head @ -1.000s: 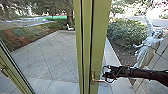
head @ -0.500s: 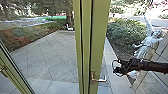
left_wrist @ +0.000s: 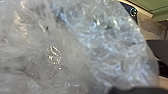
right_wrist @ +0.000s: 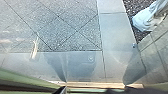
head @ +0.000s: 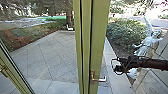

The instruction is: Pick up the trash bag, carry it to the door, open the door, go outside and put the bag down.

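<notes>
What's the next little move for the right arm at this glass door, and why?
Probably ease the right gripper down and leftward to the door handle. In the head view, the gripper shows above and right of the handle, apart from it, and the handle's lever lies uncovered, roughly level.

Daylight: bright beyond your right pincer (head: 116,66), which reads nearly black against it. Road (head: 160,23), beyond and above the pincer: you have tones washing toward white. Right wrist view: pale glare, dark reflections over paving (right_wrist: 82,21). Trash bag (left_wrist: 107,50): scattered blue-white highlights.
</notes>
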